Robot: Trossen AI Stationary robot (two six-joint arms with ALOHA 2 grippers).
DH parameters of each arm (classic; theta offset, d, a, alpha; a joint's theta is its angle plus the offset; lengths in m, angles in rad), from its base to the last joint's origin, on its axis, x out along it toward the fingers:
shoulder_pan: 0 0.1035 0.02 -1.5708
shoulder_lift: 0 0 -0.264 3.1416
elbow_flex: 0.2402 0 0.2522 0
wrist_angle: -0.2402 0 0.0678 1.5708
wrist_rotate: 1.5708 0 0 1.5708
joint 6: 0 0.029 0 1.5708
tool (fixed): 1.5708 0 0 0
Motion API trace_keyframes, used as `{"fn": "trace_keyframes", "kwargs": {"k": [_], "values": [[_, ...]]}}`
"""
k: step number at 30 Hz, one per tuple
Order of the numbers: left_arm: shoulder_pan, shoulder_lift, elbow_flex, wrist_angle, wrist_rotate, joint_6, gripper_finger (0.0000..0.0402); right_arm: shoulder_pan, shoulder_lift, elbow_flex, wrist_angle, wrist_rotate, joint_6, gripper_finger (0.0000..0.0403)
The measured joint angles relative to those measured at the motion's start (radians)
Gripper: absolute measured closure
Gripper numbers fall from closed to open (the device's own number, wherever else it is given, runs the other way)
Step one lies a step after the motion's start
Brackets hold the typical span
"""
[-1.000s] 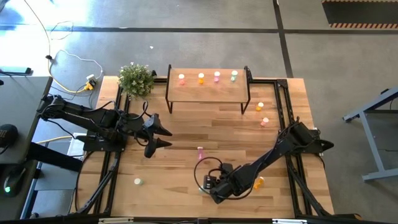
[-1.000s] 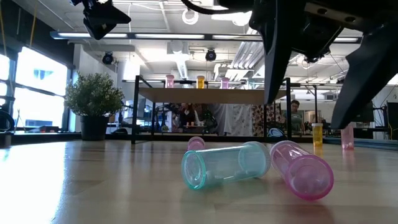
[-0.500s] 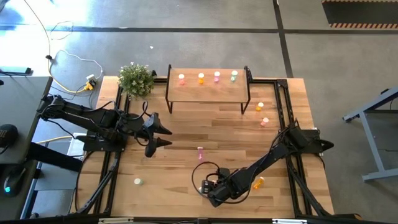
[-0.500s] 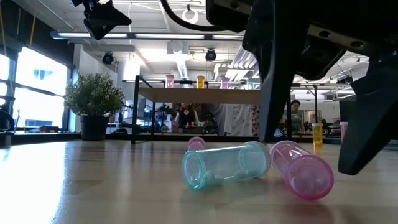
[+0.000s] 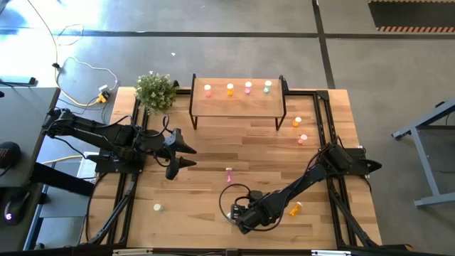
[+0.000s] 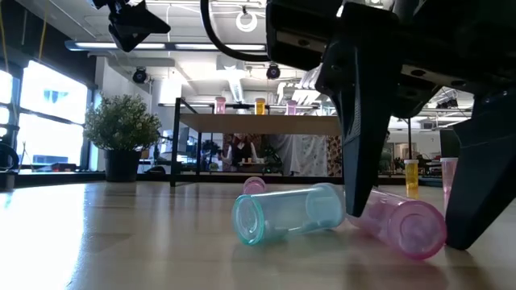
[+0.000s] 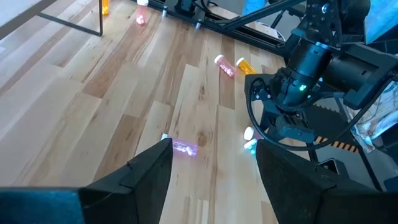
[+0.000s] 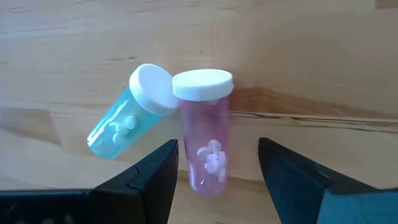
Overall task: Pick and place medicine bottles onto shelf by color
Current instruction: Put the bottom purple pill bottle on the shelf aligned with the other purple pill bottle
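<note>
From above, the right claw (image 5: 240, 215) sat low near the desk's (image 5: 213, 142) front edge, the left claw (image 5: 186, 155) waiting spread near the desk's left side; four bottles stood on the shelf (image 5: 234, 104). At desk height, its fingers straddled the pink bottle (image 6: 401, 225), unclosed; the wrist view showed the green bottle's (image 8: 118, 127) cap touching it, so closing might nudge or catch both. No writing was legible.

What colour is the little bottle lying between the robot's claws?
Pink with a white cap, clearest in the right wrist view.

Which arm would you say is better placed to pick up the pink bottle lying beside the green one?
The right: its gripper is open astride the pink bottle; the left gripper hovers far off.
</note>
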Motion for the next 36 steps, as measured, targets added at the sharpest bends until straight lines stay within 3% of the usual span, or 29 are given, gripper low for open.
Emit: {"fn": "trace_keyframes", "kwargs": {"k": [13, 21, 30, 36], "values": [[0.0, 0.0, 0.0, -0.001, -0.002, 0.0, 0.0179, 0.006, 0.0, -0.001, -0.008, -0.017, -0.004, 0.0324], [0.022, 0.0, 0.0, -0.001, 0.019, 0.0, 0.0179, 0.018, 0.002, 0.036, -0.039, 0.017, -0.064, 0.0325], [0.147, 0.0, 0.0, 0.002, 0.214, 0.011, 0.0179, -0.007, 0.0, 0.14, -0.062, 0.209, -0.213, 0.0323], [0.238, 0.0, 0.0, 0.002, 0.319, 0.045, 0.0179, -0.082, -0.001, 0.179, -0.069, 0.253, -0.412, 0.0322]]}}
